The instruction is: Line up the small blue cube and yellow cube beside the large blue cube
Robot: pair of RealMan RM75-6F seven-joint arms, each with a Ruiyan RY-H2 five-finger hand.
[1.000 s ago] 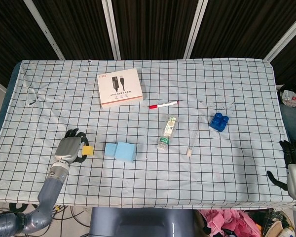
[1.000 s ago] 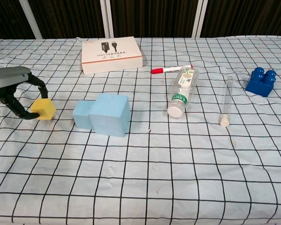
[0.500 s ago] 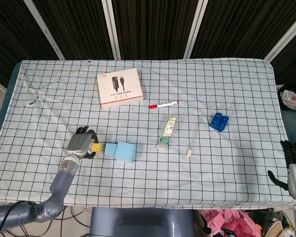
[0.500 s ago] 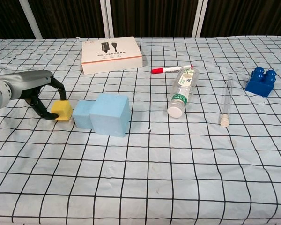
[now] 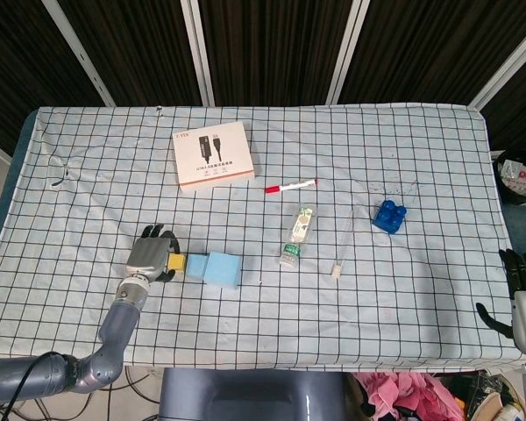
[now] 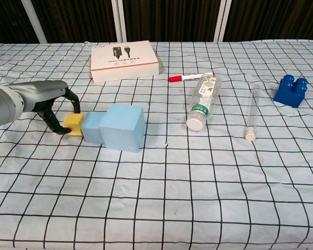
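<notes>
The robot's left hand (image 6: 56, 104) curls its fingers (image 6: 73, 100) around the yellow cube (image 6: 73, 124), gripping it on the checked tablecloth (image 6: 161, 198). The yellow cube sits touching the left face of the small blue cube (image 6: 93, 127), which in turn rests against the left side of the large blue cube (image 6: 123, 126), the three forming a row near the table's front left. To the right lie a plastic bottle (image 6: 202, 101) on its side and a test tube (image 6: 252, 111); further right stands a dark blue toy brick (image 6: 291, 90). A red marker (image 6: 190, 77) and a white box (image 6: 124, 61) lie farther back. The right hand (image 5: 524, 298) hangs off the table's right edge, holding nothing, fingers apart.
</notes>
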